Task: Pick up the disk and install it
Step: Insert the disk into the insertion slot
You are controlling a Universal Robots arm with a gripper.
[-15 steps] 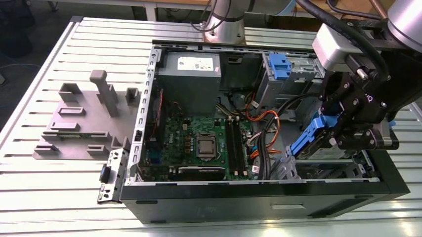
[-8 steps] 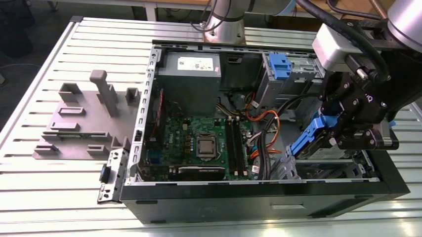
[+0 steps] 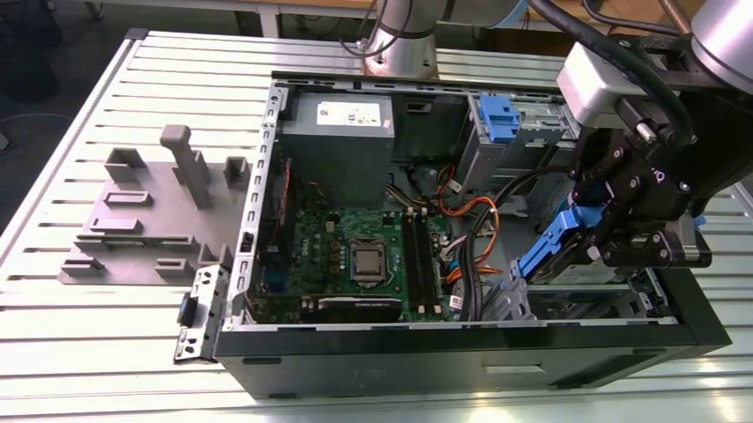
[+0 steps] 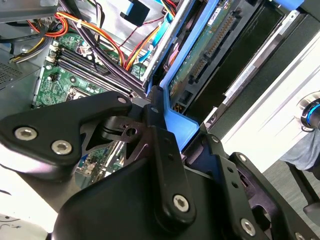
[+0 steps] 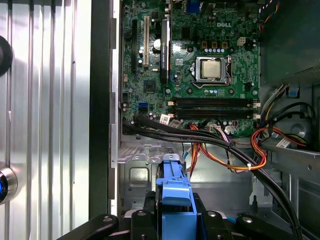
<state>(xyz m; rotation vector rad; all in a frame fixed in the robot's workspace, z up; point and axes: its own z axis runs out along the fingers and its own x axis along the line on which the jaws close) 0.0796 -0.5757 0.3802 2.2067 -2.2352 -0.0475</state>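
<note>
A slatted metal table [image 3: 106,352] carries an open black computer case [image 3: 471,352], lying on its side with its interior exposed. Inside, a green motherboard [image 3: 365,256] covers the floor of the case, its socket holding a silver processor in the first wrist view, and a grey power supply box [image 3: 341,132] with a white sticker sits at the far end. A grey plastic fixture [image 3: 147,216] with upright posts stands on the table at the exterior view's left, just beside the case. Black, orange and red cables [image 5: 220,150] run across the case between the motherboard and the silver drive cage [image 3: 524,132], which bears a small blue latch [image 3: 499,119].

The robot arm reaches in from the exterior view's right, and its black gripper [image 3: 623,233] is clamped on the disk [image 3: 553,251], pressing the blue carrier from both sides. The disk hangs tilted on edge over the near corner of the case at the exterior view's right, above the metal bay there. In the second wrist view the disk's [image 4: 200,55] green underside and connector face outward, the blue frame running between the gripper's [image 4: 165,125] black fingers [image 4: 162,165].
</note>
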